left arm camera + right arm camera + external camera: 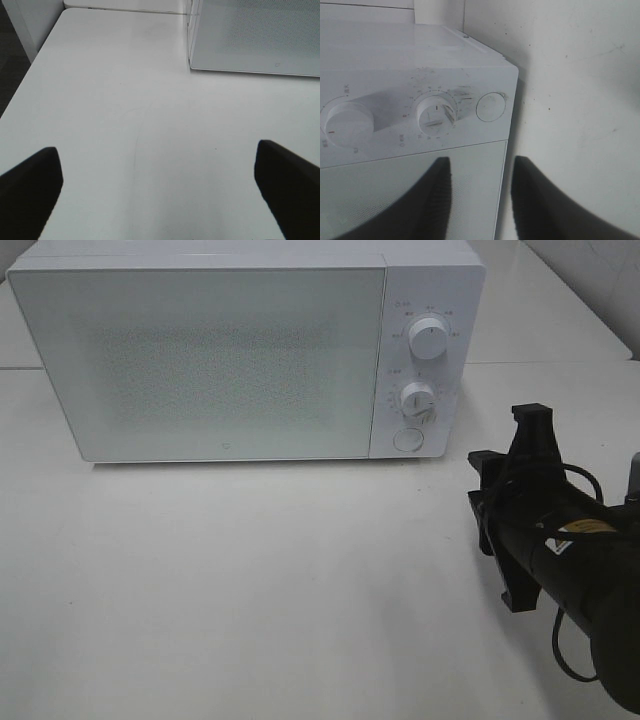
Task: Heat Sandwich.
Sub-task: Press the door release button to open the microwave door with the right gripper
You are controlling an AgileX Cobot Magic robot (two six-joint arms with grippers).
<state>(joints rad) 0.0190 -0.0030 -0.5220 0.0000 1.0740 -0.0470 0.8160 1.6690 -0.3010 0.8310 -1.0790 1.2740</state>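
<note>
A white, box-shaped microwave oven [200,350] stands on the plain white bench [250,580]. Its frosted, speckled door [210,365] is shut flush with the front. On the microwave's control strip, right of the door, sit a white upper dial [429,337], a white lower dial [417,400] and, below both, a round white push-button [407,439].

The black right hand [481,161] hangs off the microwave's front right corner, near the control strip but clear of it. Its wrist camera looks onto the lower dial and the push-button. Its two dark fingers [427,200] stand a moderate gap apart and nothing lies between them; only the edge of the microwave's door and the bench show through the gap. A thin black cable [560,650] loops under the arm behind this hand.

The black left hand [156,147] is outside the high view. From its own camera it sits in front of the microwave, off the front left corner, well apart from the casing. Its fingers [30,190] are spread wide to the edges of that view, with bare bench between them, marked only by a faint curved scratch.

The sandwich shows in none of the views. The microwave's frosted door lets nothing be made out behind it, so I cannot tell where the sandwich is.
</note>
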